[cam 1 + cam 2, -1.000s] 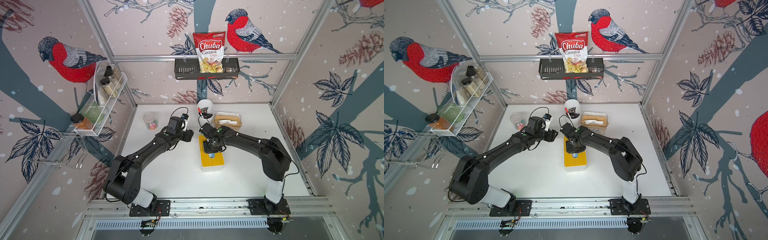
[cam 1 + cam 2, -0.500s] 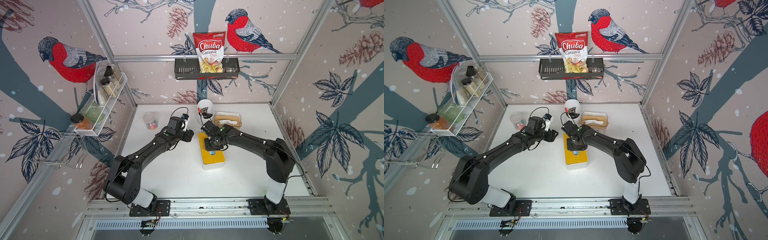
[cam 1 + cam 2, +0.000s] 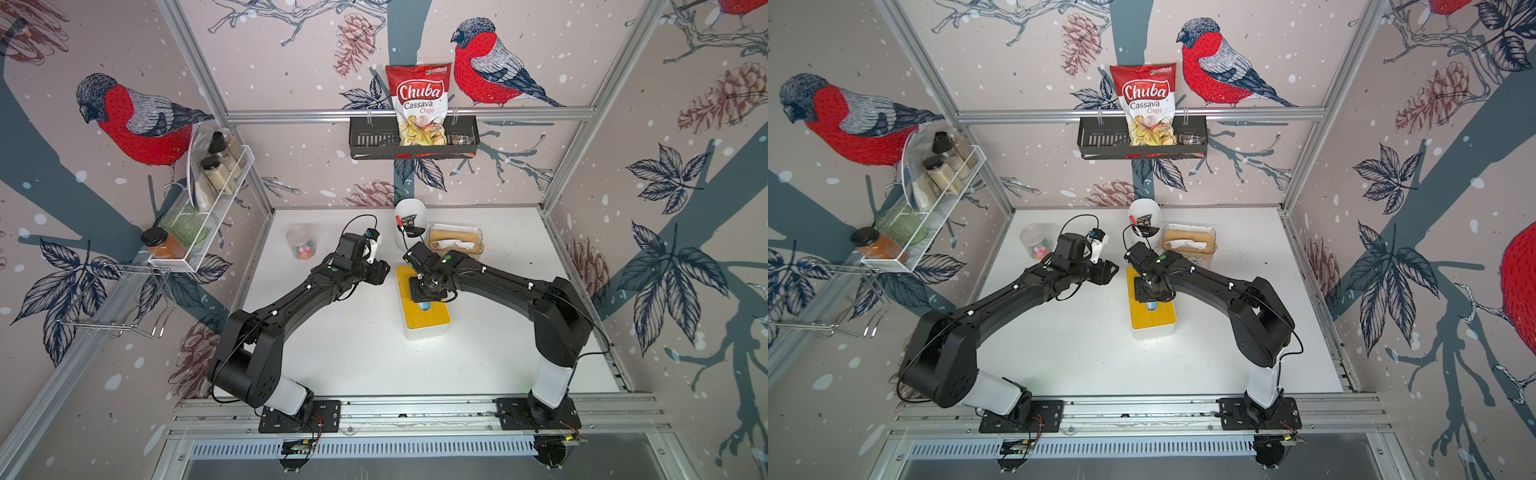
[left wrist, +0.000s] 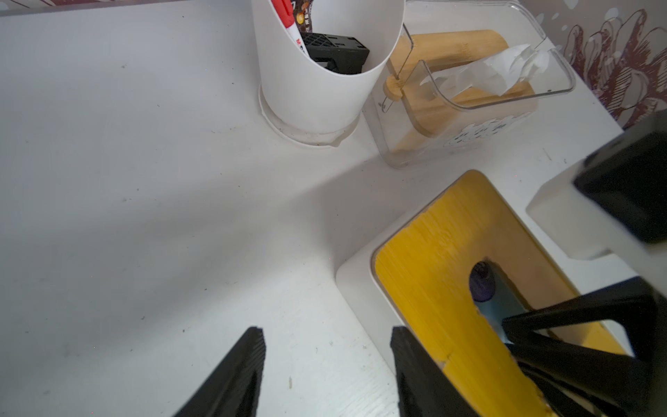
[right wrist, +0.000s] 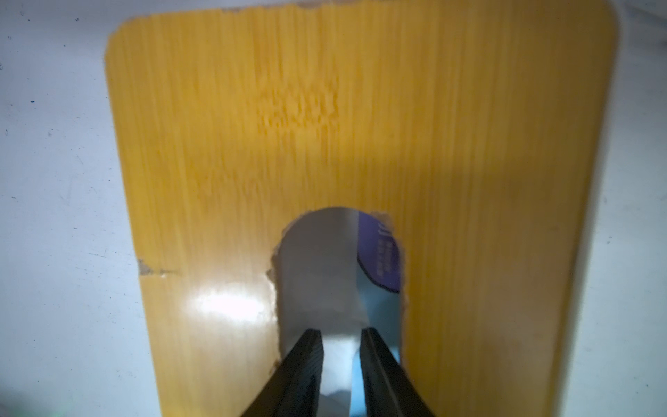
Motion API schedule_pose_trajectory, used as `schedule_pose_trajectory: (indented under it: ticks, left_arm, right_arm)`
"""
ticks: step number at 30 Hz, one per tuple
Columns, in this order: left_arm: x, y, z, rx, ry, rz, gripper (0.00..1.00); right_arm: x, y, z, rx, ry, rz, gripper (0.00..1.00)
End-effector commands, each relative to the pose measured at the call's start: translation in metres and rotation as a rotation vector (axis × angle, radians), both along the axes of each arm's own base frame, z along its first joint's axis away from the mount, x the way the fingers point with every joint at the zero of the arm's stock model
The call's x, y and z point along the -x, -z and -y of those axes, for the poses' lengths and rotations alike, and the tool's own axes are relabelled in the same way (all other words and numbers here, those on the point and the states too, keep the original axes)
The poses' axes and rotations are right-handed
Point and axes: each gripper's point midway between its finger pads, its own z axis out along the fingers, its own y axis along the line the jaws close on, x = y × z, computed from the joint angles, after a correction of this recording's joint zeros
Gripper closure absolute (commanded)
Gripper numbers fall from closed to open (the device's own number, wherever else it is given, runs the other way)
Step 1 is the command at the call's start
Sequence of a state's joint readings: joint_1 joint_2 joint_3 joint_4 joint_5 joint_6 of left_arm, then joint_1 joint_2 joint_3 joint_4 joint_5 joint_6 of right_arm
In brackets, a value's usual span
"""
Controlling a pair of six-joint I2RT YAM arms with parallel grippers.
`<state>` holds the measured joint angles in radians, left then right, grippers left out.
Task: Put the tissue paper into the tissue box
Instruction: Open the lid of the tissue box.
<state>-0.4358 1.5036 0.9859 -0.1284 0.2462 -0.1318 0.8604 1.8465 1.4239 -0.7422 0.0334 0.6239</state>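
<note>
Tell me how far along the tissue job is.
Done: the tissue pack lies inside the box, visible through the slot in its lid. In hand: the right jaws reach into that slot, slightly apart, holding nothing. Remaining: probably pulling clear. The left jaws stand open beside the box.

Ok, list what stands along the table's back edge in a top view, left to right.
Left to right: clear round jar of coloured sweets → white oval plastic holder → clear plastic box with a wooden lid.
</note>
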Motion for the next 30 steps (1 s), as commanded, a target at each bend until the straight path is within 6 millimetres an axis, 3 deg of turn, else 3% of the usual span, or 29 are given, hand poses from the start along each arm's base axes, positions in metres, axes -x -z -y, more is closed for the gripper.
schedule_pose_trajectory:
  ticks: [1, 5, 13, 30]
  left_arm:
    - [0.003, -0.024, 0.027, 0.143, 0.06, 0.021, 0.4]
    - [0.011, -0.022, 0.038, 0.2, 0.087, -0.009, 0.4]
    - [0.02, 0.012, 0.047, 0.158, 0.103, -0.12, 0.4]
    - [0.042, 0.068, 0.033, 0.085, 0.063, -0.271, 0.56]
  right_arm:
    - [0.002, 0.009, -0.002, -0.001, -0.03, -0.013, 1.0]
    - [0.002, 0.01, -0.003, -0.003, -0.033, -0.014, 1.0]
    - [0.002, 0.011, -0.004, -0.004, -0.035, -0.015, 1.0]
    - [0.002, 0.004, -0.014, -0.06, -0.071, -0.002, 0.98]
